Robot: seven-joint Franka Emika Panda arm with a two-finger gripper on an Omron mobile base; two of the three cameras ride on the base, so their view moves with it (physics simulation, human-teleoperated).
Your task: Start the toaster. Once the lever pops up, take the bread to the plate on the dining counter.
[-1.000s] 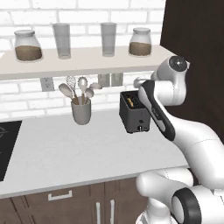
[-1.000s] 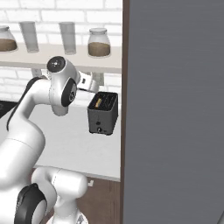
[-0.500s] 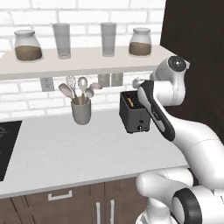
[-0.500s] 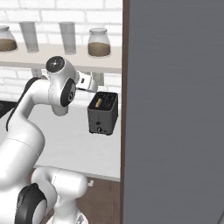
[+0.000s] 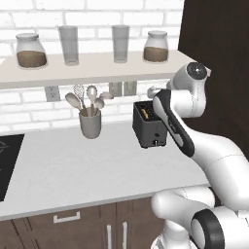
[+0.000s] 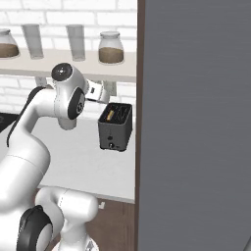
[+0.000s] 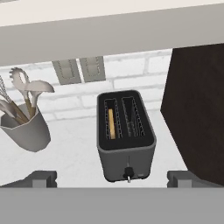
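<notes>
Near the white worktop's [image 5: 73, 170] right back corner stands the boxy dark grey toaster [image 7: 126, 135], pale tan bread slice [image 7: 111, 123] in its left slot; the two-finger gripper [image 7: 112, 178] hovers above, jaws spread wide, empty.

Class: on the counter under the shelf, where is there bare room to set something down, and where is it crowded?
Free: the broad white counter in front of the utensil cup, running from the black cooktop to the toaster. Also the strip between cup and toaster. Crowded: the toaster's right side, close by the dark cabinet.
</notes>
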